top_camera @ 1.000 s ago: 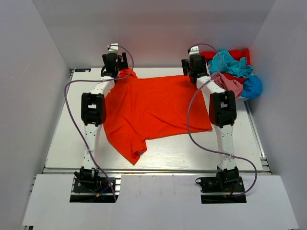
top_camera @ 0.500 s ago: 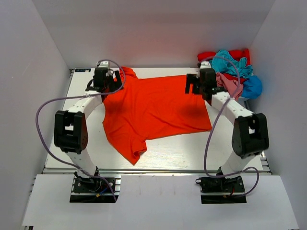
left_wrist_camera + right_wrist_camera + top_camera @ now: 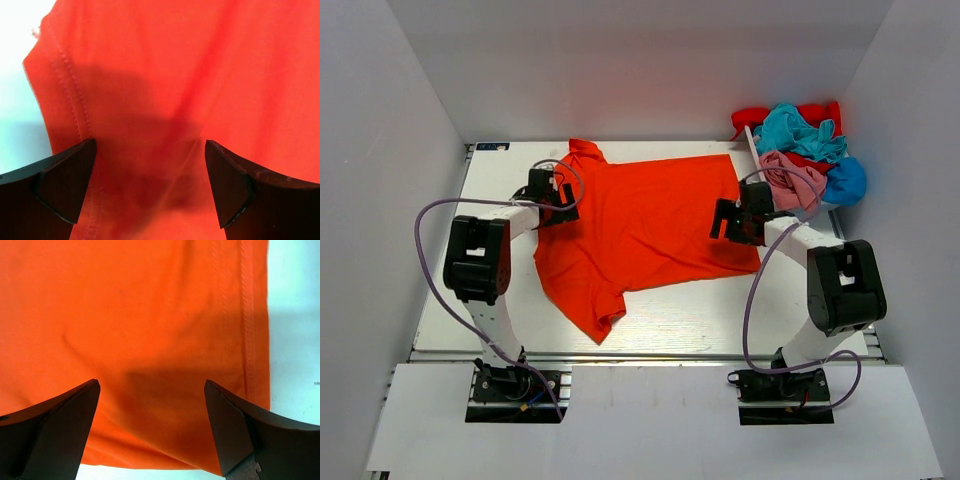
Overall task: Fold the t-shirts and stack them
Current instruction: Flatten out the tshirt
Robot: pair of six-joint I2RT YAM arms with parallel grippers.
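A bright orange-red t-shirt (image 3: 640,225) lies spread flat across the white table (image 3: 700,310), one sleeve trailing toward the front. My left gripper (image 3: 558,190) hovers open over the shirt's left edge; the left wrist view shows its stitched hem (image 3: 62,75) between wide-apart jaws (image 3: 150,185). At the shirt's right edge my right gripper (image 3: 728,220) stands open too, and the right wrist view shows the hem (image 3: 247,330) and orange cloth (image 3: 150,315) between its jaws (image 3: 152,427). Neither gripper holds anything. Crumpled teal, pink, red and blue t-shirts (image 3: 800,150) are piled at the back right.
White walls (image 3: 390,150) enclose the table on the left, back and right. The arm bases (image 3: 510,380) sit at the near edge. Bare table shows at the front (image 3: 720,320) and along the left side (image 3: 450,300).
Both arms have drawn back from the far edge of the shirt and folded at the elbows. The grippers now sit lower, at the shirt's left and right edges. The shirt lies as it did before.
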